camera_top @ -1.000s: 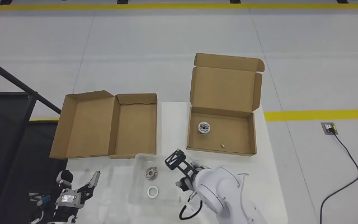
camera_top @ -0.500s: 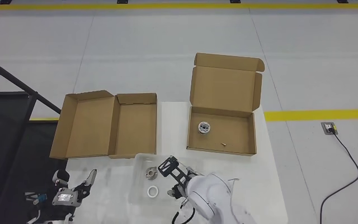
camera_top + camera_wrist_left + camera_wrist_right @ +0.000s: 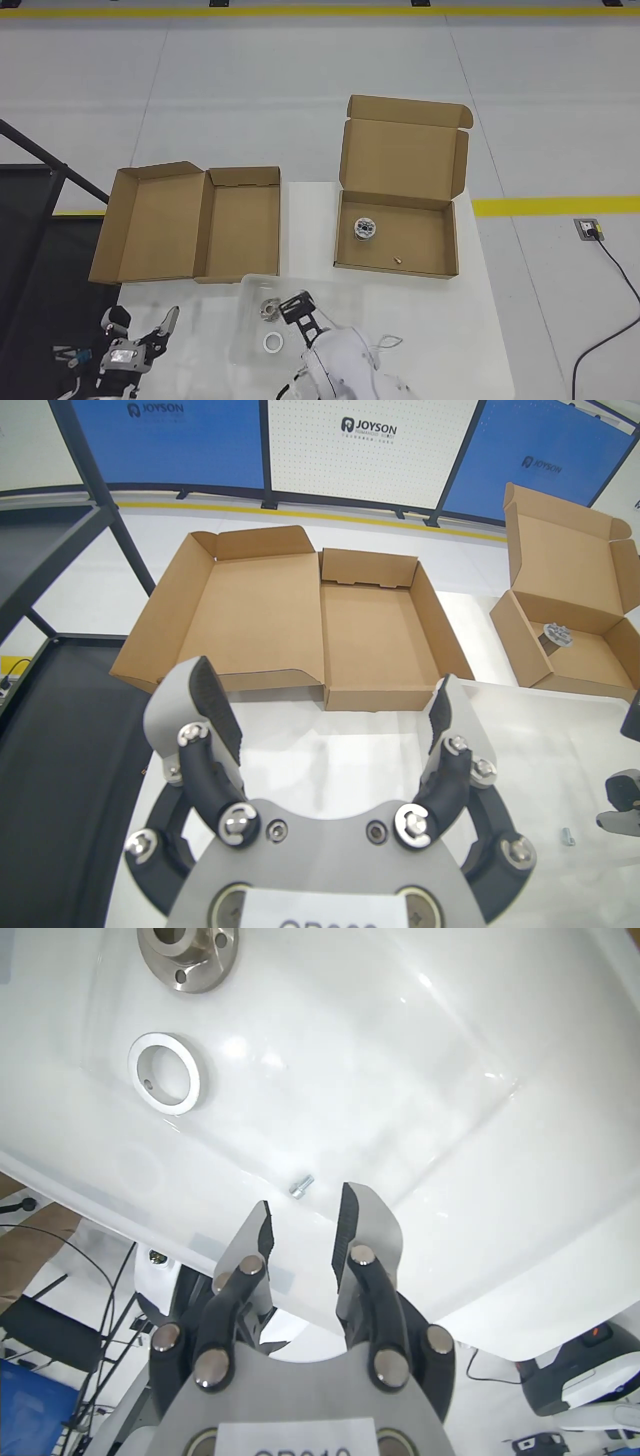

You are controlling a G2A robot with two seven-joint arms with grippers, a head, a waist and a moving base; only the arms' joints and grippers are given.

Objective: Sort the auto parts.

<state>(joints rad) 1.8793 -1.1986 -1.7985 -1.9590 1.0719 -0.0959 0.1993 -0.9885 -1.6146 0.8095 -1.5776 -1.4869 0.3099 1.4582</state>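
A clear plastic bin (image 3: 250, 345) at the table's front holds a metal flange (image 3: 269, 307), a white ring (image 3: 273, 343) and a small bolt (image 3: 301, 1187). My right gripper (image 3: 296, 308) hangs over the bin's right half, open, its fingertips (image 3: 305, 1213) just short of the bolt; the ring (image 3: 164, 1073) and flange (image 3: 187, 953) lie beyond. My left gripper (image 3: 140, 345) stands open and empty (image 3: 320, 700) at the table's front left. The right cardboard box (image 3: 425, 245) holds a round toothed part (image 3: 365, 228) and a tiny screw (image 3: 399, 260).
An open cardboard box (image 3: 185, 222) with nothing in it lies at the left, behind my left gripper. A black frame (image 3: 40, 160) stands off the table's left edge. Bare white table lies between the two boxes and right of the bin.
My right arm has moved a little left and toward the front over the bin's right half, with the gripper now low above the bolt. The left gripper has barely shifted.
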